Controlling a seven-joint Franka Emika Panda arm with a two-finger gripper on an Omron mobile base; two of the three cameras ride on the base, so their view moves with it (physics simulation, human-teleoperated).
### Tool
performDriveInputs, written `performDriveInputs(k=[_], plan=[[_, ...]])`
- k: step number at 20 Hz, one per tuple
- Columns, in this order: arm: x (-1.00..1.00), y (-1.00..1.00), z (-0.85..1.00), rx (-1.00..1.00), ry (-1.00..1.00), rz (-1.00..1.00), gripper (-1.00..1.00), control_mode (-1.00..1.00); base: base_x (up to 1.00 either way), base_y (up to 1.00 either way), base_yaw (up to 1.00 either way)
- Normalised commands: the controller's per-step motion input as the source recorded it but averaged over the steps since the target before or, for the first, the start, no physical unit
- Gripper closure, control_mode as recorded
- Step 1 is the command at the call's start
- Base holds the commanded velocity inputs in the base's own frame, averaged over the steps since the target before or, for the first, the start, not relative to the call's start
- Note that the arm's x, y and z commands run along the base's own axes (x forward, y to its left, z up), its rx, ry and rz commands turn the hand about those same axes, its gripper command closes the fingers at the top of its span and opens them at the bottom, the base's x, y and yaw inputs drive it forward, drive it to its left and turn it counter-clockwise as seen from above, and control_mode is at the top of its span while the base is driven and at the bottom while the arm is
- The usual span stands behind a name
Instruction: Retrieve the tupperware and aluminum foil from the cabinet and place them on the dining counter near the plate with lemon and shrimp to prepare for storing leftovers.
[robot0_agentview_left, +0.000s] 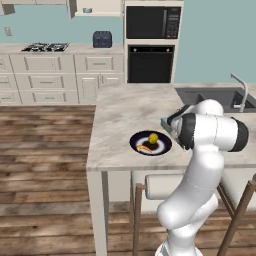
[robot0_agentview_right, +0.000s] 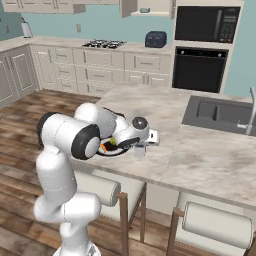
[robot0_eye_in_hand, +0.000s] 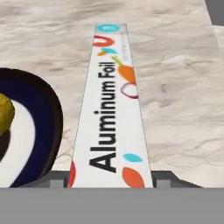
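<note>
Foil (robot0_eye_in_hand: 111, 109) fills the space right in front of the hand: the long box runs straight away from the gripper (robot0_eye_in_hand: 111, 179), its near end caught between the two fingertips (robot0_eye_in_hand: 57, 180), its far end with the teal patch pointing away across the marble. Both tips press against the long sides of the box, so the hand is clamped on the foil, and the box lies flat with its lettered face up on the counter (robot0_eye_in_hand: 175, 87).

By size, the counter (robot0_agentview_left: 125, 110) comes first, spreading under and beyond the hand on every side. The cabinet (robot0_agentview_left: 100, 7) hangs on the far wall, well apart from the hand, and a small pale tub (robot0_agentview_left: 87, 10) sits on its shelf.

Next is the plate (robot0_eye_in_hand: 48, 113), just beside the foil on the hand view's left, its dark rim close to the box's near half with a thin strip of marble between them. In the left base view the plate (robot0_agentview_left: 150, 143) lies near the counter's front edge, just left of the arm's wrist.

On it rest the lemon (robot0_agentview_left: 153, 137) and, smaller, the shrimp (robot0_agentview_left: 145, 148) touching the plate beside it.
</note>
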Motion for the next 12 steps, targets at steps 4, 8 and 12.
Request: performDriveInputs(k=[4, 8, 12], plan=[[0.03, -0.13, -0.07, 0.0, 0.0, 0.03, -1.0, -1.0, 0.0, 0.0, 0.0], [0.0, -0.24, 0.86, 0.0, 0.0, 0.0, -1.0, -1.0, 0.0, 0.0, 0.0], [0.0, 0.0, 1.0, 0.0, -0.05, 0.0, -1.0, -1.0, 0.0, 0.0, 0.0]])
